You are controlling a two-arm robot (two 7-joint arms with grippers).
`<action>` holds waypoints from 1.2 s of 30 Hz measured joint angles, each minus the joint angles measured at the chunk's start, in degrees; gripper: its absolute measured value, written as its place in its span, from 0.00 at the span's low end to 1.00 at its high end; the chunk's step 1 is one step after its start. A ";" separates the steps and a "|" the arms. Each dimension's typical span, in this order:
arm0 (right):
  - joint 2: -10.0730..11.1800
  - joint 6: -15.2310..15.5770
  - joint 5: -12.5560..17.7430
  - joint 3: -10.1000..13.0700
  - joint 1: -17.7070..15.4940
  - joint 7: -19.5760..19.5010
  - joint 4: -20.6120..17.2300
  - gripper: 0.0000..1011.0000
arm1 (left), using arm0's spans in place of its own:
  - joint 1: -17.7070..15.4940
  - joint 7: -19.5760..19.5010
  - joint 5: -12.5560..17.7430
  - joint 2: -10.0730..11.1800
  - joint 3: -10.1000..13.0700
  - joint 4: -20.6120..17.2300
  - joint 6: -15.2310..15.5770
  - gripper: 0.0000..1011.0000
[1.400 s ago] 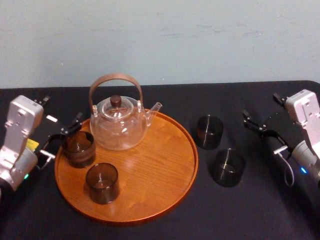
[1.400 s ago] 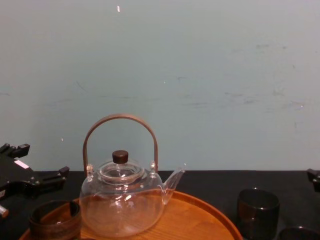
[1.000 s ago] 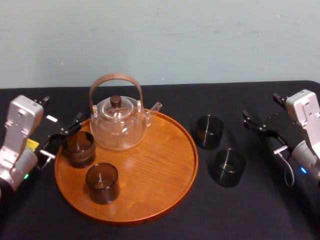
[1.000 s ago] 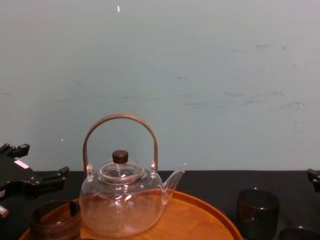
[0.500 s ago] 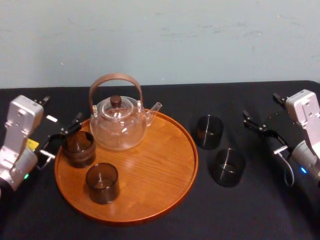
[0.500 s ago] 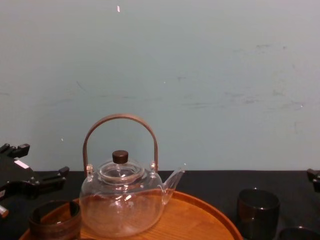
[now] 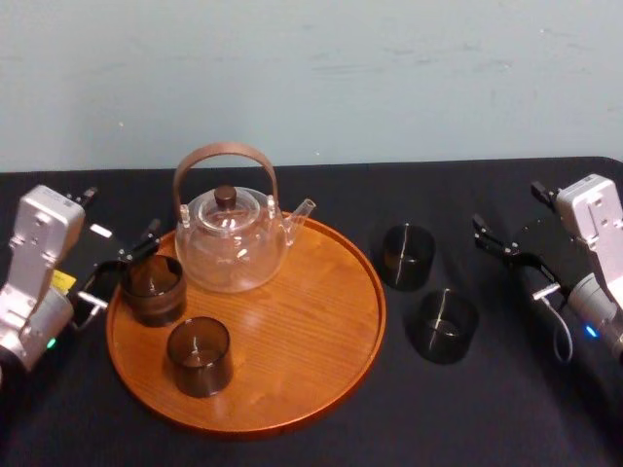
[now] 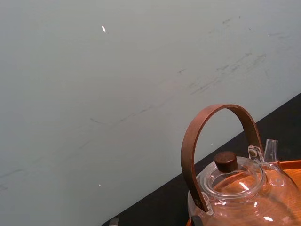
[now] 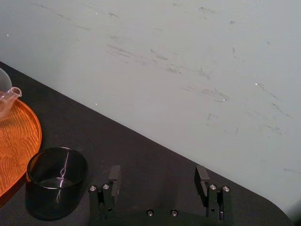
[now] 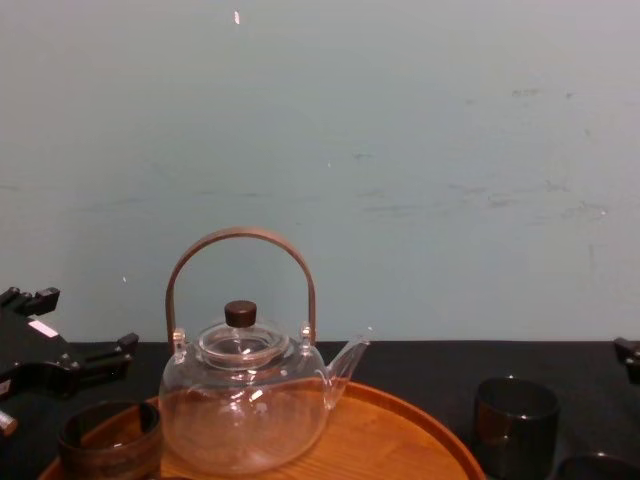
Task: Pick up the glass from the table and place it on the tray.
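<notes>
Two dark glasses stand on the black table right of the tray: a far glass (image 7: pixel 407 256) and a near glass (image 7: pixel 443 326). The round wooden tray (image 7: pixel 311 341) carries a clear teapot (image 7: pixel 232 238) and two more dark glasses (image 7: pixel 153 289) (image 7: pixel 199 355). At the tray's left edge my left gripper (image 7: pixel 122 272) is open, its fingertips just beside the far-left glass on the tray. My right gripper (image 7: pixel 518 265) hangs open at the right, apart from the table glasses. In the right wrist view that gripper (image 9: pixel 157 176) is empty, with one table glass (image 9: pixel 56 181) off to its side.
The teapot's tall brown handle (image 10: pixel 240 270) rises over the back of the tray. A pale wall runs behind the table's far edge. Bare black cloth (image 7: pixel 458 418) lies in front of and to the right of the tray.
</notes>
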 joint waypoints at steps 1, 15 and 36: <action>0.00 0.00 0.00 0.00 0.00 0.00 0.00 0.99 | 0.00 0.00 0.00 0.00 0.00 0.00 0.00 0.99; -0.03 -0.02 0.02 0.32 -0.19 0.42 -0.14 0.99 | 0.00 0.00 0.00 0.00 0.00 0.00 0.00 0.99; 4.97 6.96 8.76 7.89 -9.46 8.48 -12.33 0.99 | 0.00 0.00 0.00 0.00 0.00 0.00 0.00 0.99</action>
